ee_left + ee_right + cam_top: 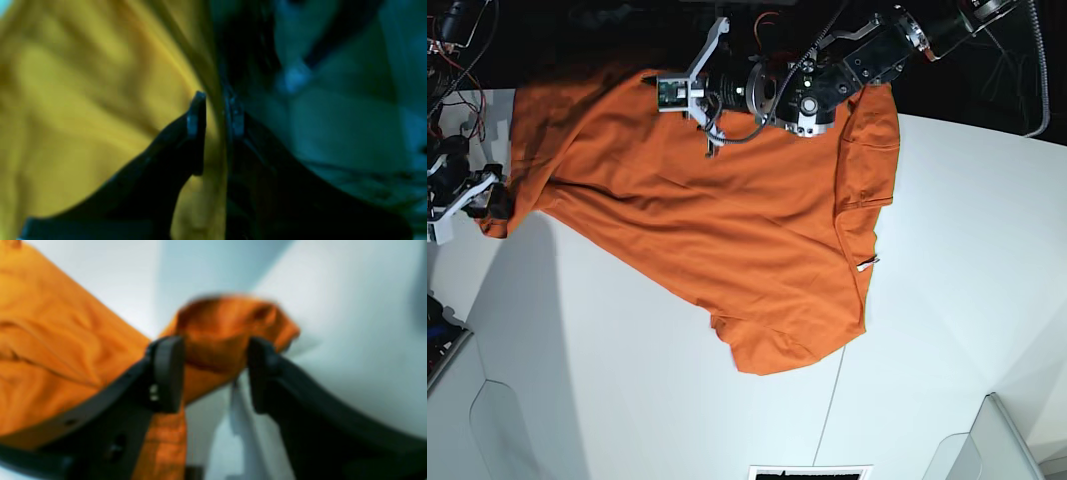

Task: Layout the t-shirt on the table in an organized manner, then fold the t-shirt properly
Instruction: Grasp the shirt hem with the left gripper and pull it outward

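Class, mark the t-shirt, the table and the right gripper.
t-shirt (727, 230), base view, middle of the orange cloth.
table (947, 260), base view, bare white top.
right gripper (215, 373), right wrist view, between its fingers.

Both end effectors, left (215, 113) and right (213, 373), clamped on cloth.

Bench (967, 250): white and smooth, with a thin dark seam (827, 410) running to its near edge.
Beyond far edge: dark background, with loose wires (457, 60) at far-left corner.
Light: bright and even, soft shadows on bench surface.
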Controlling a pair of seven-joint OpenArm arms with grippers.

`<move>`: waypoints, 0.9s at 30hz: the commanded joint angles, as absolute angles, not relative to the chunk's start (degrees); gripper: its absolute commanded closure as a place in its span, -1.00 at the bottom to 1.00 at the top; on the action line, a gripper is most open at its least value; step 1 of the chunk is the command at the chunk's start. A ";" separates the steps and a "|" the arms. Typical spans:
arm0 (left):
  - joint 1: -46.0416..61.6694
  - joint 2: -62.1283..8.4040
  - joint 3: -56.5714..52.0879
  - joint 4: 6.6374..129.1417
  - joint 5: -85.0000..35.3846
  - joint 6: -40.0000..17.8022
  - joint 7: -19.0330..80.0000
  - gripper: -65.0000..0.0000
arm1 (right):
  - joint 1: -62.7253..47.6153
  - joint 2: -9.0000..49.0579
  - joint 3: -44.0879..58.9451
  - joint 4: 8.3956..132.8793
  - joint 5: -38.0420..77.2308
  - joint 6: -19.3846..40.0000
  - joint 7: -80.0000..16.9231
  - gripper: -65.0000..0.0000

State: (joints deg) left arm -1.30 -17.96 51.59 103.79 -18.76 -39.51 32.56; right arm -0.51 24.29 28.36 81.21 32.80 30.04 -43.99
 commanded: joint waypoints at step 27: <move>-23.86 -6.96 35.44 71.02 -18.22 -35.42 24.10 0.65 | -11.66 15.16 33.95 91.50 37.36 31.38 -48.14 0.02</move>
State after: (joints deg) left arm -22.35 -6.96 35.75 70.26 -17.54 -35.31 25.10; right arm -11.92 14.59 33.80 90.70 36.62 30.85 -48.23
